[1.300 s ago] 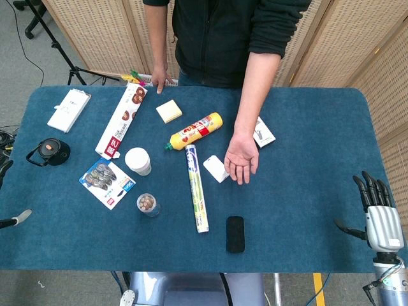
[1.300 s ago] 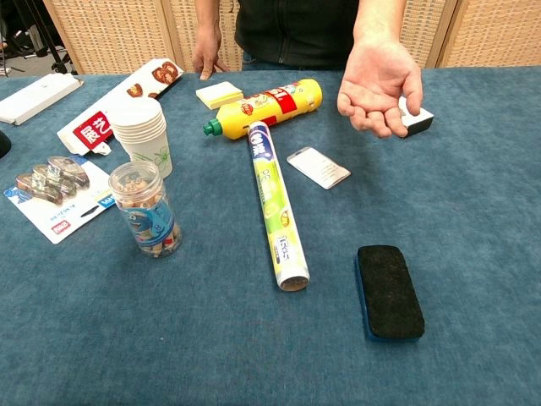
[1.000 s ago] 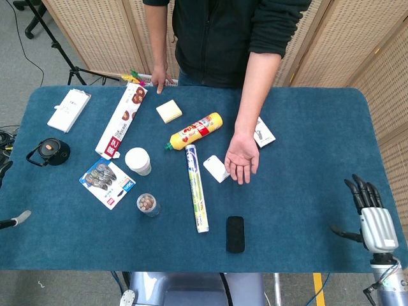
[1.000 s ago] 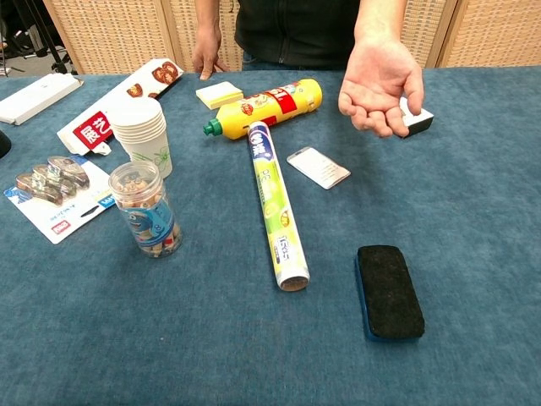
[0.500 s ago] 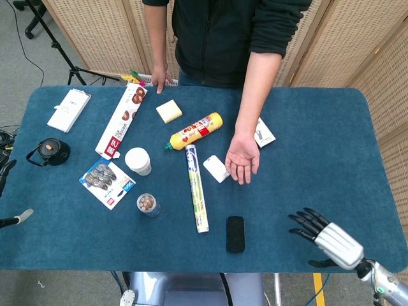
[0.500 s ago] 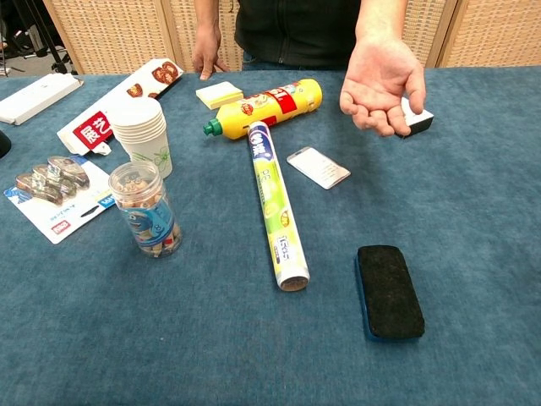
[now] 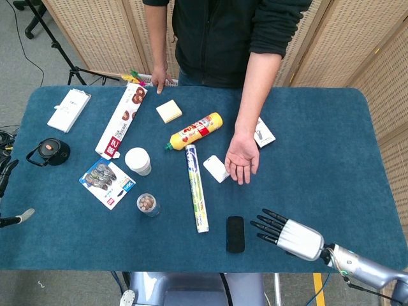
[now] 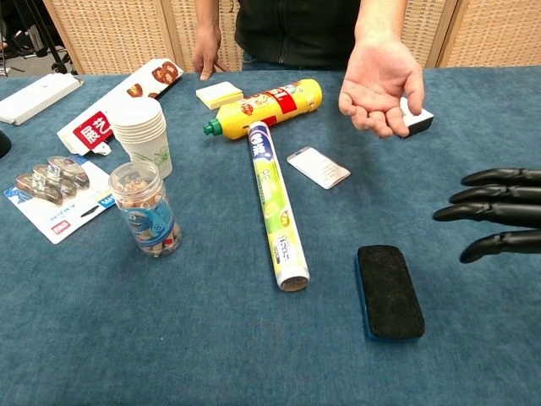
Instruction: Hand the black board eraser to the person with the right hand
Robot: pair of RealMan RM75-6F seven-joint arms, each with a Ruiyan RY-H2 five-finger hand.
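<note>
The black board eraser (image 7: 235,233) (image 8: 390,290) lies flat on the blue table near its front edge, with a blue base showing along its side. My right hand (image 7: 284,233) (image 8: 494,212) hovers just right of it, fingers spread and pointing left toward it, holding nothing and not touching it. The person's open palm (image 7: 241,157) (image 8: 380,85) waits face up beyond the eraser, over the table's middle. Only a small part of my left hand (image 7: 14,220) shows at the left edge of the head view; its fingers cannot be made out.
A long roll of cling film lies left of the eraser. Farther back sit a yellow bottle (image 7: 194,131), a white card (image 7: 216,168), paper cups (image 7: 138,160), a jar (image 7: 148,204), a blister pack (image 7: 107,183), sticky notes (image 7: 169,111) and a black mug (image 7: 50,152).
My right hand swung from the table's right edge leftward along the front, turning its fingers toward the eraser, and has come into the chest view. The eraser and the person's palm stayed put.
</note>
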